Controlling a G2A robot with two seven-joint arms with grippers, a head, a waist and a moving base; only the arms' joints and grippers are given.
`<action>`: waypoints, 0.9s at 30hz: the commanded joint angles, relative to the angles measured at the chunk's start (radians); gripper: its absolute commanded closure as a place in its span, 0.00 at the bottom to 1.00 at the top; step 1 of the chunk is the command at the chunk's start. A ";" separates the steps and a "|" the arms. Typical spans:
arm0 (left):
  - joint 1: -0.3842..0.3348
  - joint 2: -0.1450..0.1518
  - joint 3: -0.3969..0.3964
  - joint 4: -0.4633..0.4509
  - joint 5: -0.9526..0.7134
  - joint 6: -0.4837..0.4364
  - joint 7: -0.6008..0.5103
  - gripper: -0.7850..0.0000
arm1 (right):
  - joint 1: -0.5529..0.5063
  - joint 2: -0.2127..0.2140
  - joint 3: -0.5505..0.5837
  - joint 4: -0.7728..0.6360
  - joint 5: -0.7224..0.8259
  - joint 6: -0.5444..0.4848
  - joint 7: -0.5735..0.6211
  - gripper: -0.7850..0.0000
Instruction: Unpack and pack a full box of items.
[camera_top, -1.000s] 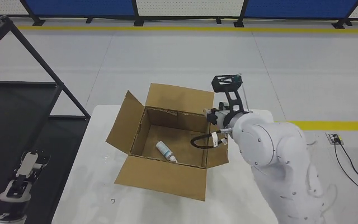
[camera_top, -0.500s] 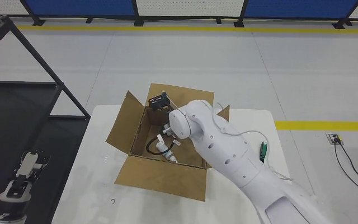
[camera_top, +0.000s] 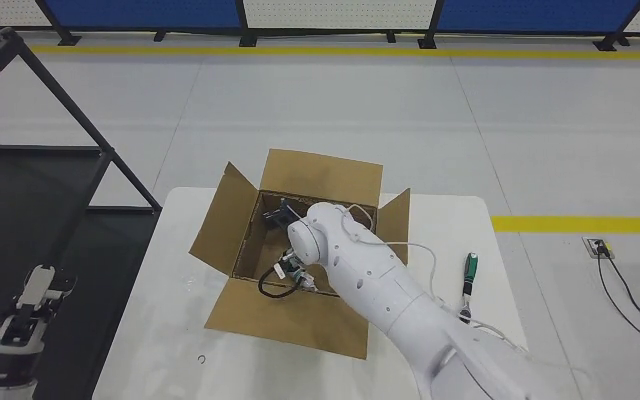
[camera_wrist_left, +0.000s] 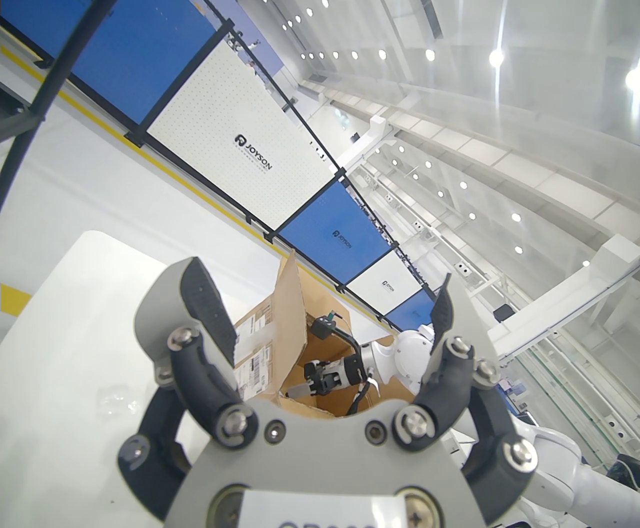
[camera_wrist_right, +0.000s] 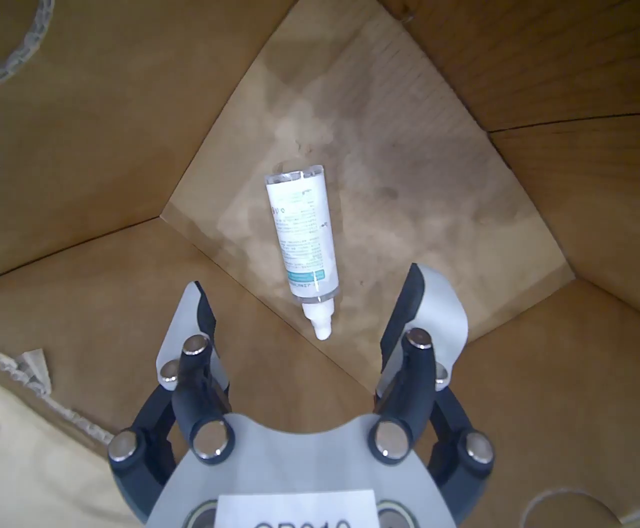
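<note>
From above, the right arm (camera_top: 350, 262) covers much of the floor of the box (camera_top: 290, 318). The print on the tube (camera_wrist_right: 301, 235) is too small to read. A green-handled tool (camera_top: 468, 268) on the worktop (camera_top: 160, 330) is too small to identify. In the left wrist view a raised flap (camera_wrist_left: 292, 310) hides most of the box's inside, and the picture's edge cuts off the base of the left gripper (camera_wrist_left: 320, 295).

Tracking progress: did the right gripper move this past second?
Yes: right gripper went from outside the box, at its right flap, leftward into it, above the tube.
</note>
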 joint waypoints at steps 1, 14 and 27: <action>0.000 0.000 -0.003 0.005 -0.004 0.001 -0.002 0.00 | -0.002 -0.020 -0.009 0.041 -0.002 -0.001 -0.027 0.06; 0.006 0.002 -0.005 0.017 0.000 0.014 -0.004 0.00 | 0.003 -0.040 -0.009 0.088 0.007 0.025 -0.041 0.00; -0.004 0.006 -0.001 0.017 0.008 0.021 -0.007 0.00 | -0.054 -0.042 -0.042 0.091 -0.115 -0.131 -0.153 0.00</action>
